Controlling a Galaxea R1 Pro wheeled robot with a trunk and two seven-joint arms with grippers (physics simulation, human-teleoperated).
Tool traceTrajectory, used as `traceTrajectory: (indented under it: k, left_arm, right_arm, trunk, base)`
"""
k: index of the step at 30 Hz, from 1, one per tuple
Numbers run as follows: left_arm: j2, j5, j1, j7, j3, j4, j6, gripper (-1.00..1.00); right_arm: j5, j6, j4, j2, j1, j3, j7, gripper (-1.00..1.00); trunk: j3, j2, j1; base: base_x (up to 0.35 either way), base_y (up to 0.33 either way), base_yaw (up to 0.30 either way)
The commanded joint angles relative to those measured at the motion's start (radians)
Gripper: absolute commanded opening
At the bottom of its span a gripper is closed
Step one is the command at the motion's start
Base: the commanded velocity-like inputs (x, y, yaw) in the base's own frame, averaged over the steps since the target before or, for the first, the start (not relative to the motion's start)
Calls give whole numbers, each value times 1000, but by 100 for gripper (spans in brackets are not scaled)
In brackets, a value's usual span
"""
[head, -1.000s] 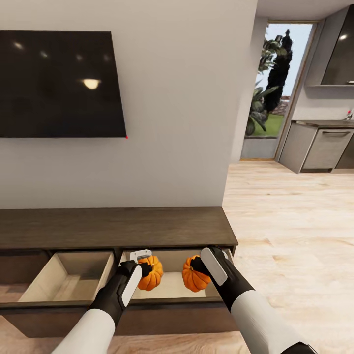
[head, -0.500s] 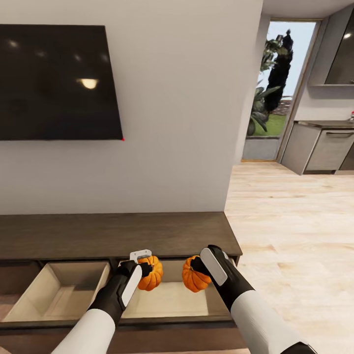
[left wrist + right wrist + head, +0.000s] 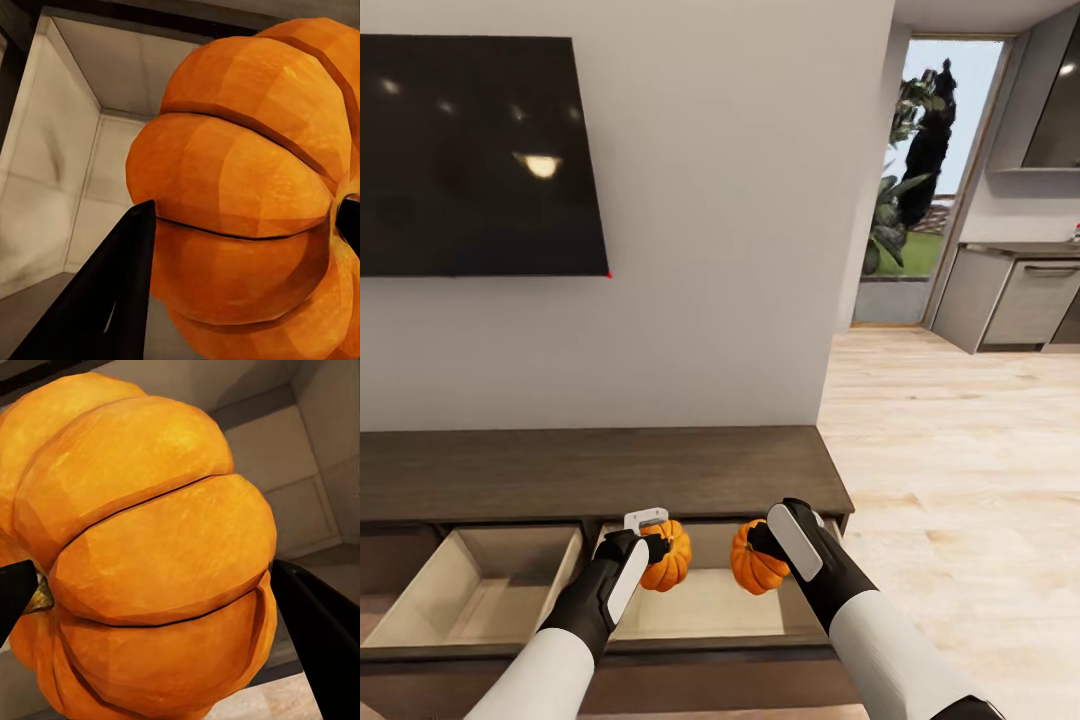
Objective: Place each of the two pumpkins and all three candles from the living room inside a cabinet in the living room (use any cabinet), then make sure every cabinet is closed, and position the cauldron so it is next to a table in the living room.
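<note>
The left gripper (image 3: 650,535) is clamped on a pumpkin (image 3: 668,555), one dark finger (image 3: 105,300) pressed against its ribbed side. The right gripper (image 3: 765,540) is clamped on the second pumpkin (image 3: 756,560), with a finger (image 3: 319,630) against its flank and the stem beside the other finger. Both pumpkins hang side by side, a little apart, over the open right-hand drawer (image 3: 705,605) of the cabinet (image 3: 590,470), above its pale floor and not resting on it. Each forearm reaches forward from the bottom of the head view, black wrist sections angled inward and up toward the drawer, white sleeves lower down. A second drawer (image 3: 480,585) stands open to the left. A dark TV (image 3: 475,155) hangs on the wall above the cabinet. To the right, light wood floor (image 3: 960,450) runs toward a glass door (image 3: 925,170) and grey kitchen units (image 3: 1020,300).
</note>
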State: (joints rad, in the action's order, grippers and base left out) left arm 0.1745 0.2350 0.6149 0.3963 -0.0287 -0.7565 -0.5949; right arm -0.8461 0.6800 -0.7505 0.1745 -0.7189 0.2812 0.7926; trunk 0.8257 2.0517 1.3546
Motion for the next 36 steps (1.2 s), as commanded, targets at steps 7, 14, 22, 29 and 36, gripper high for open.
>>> traceTrajectory:
  k: [7, 14, 22, 29, 36]
  left_arm:
    - [0, -2, 0, 4, 0, 0, 0, -100]
    - [0, -2, 0, 4, 0, 0, 1, -100]
    - [0, -2, 0, 4, 0, 0, 1, -100]
    - [0, -3, 0, 4, 0, 0, 1, -100]
    - [0, -2, 0, 4, 0, 0, 0, -100]
  right_arm:
    - [1, 0, 0, 0, 0, 0, 4, -100]
    - [1, 0, -1, 0, 0, 0, 4, -100]
    - [1, 0, 0, 0, 0, 0, 4, -100]
    - [1, 0, -1, 0, 0, 0, 4, -100]
    - [1, 0, -1, 0, 0, 0, 4, -100]
  trunk:
    - [22, 49, 27]
    - [44, 98, 54]
    - [69, 154, 84]
    - [85, 189, 104]
    - [85, 189, 104]
  base:
    - [0, 0, 0]
    - [0, 0, 0]
    - [0, 0, 0]
    - [0, 0, 0]
    - [9, 0, 0]
